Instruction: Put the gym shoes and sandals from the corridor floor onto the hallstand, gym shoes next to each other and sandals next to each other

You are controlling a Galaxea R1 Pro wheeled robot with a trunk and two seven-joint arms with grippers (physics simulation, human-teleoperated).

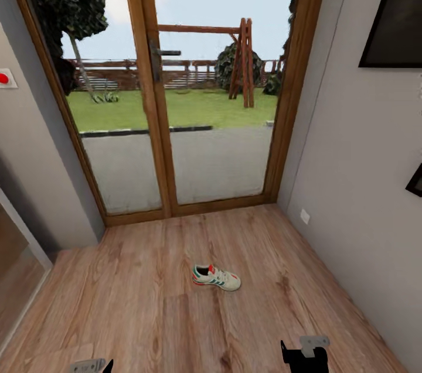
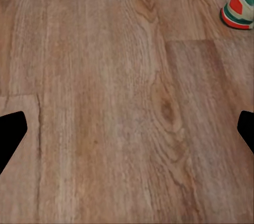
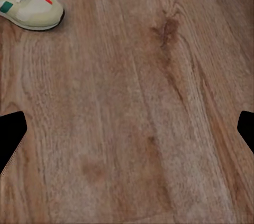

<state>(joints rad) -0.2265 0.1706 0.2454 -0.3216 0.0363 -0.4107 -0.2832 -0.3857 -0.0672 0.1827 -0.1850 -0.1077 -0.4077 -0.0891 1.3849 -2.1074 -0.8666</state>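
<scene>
While both arms hang low, one gym shoe point(image 1: 216, 277) lies on the corridor floor point(image 1: 146, 314) at twelve o'clock — approach step. Left gripper point(image 2: 127, 129) and right gripper point(image 3: 127, 129) spread wide, empty — next: drive closer, reach down.

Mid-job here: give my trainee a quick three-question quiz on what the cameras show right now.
1. True or false: the gym shoe lies on the wood floor.
2. Multiple choice: what stands beyond the shoe at the corridor's end? A) a staircase B) a glass door C) a wardrobe
3. Fill in: both wrist views show the fingers of each gripper set wide apart over bare planks, so each gripper is ____.

Key: 1 true; 2 B; 3 open.
</scene>
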